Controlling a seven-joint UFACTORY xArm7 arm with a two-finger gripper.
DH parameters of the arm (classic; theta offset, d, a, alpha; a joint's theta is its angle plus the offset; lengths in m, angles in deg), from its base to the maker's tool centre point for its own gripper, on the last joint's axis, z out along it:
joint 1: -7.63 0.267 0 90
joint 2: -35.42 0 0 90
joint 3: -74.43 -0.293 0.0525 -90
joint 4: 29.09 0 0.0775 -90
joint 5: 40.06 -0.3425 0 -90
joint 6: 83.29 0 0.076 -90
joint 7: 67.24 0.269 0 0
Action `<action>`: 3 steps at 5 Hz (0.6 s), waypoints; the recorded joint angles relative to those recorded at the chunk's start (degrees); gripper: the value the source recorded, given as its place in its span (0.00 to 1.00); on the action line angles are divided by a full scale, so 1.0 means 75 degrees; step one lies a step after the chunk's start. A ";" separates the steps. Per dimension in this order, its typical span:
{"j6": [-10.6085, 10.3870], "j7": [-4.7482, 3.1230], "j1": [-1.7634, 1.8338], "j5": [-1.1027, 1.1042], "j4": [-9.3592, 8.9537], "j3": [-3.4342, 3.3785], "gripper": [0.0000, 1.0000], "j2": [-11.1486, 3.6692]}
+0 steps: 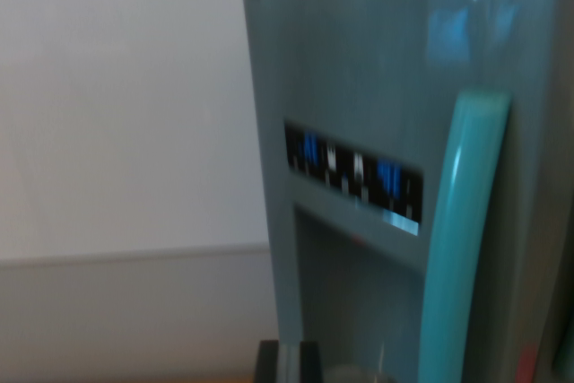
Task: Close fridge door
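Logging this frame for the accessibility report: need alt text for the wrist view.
Blurred close-up of a grey fridge door with a dark display panel showing blue lights, a recess below it, and a teal vertical handle on the wrist view's right. A pale wall fills the left; no gripper is clearly visible.

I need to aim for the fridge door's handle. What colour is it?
Teal, a light blue-green; the handle shows best, though blurred, in the wrist view.

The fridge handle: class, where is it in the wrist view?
The fridge handle runs upright down the wrist view's right side, on the fridge door, just right of the dark control panel with blue lights.
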 joint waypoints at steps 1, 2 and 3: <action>0.0000 0.0000 0.0000 0.0000 0.0000 0.0000 1.00 0.0000; 0.0000 0.0000 -0.0003 0.0000 0.0058 0.0025 1.00 -0.0441; 0.0000 0.0000 -0.0003 0.0000 0.0058 0.0025 1.00 -0.0441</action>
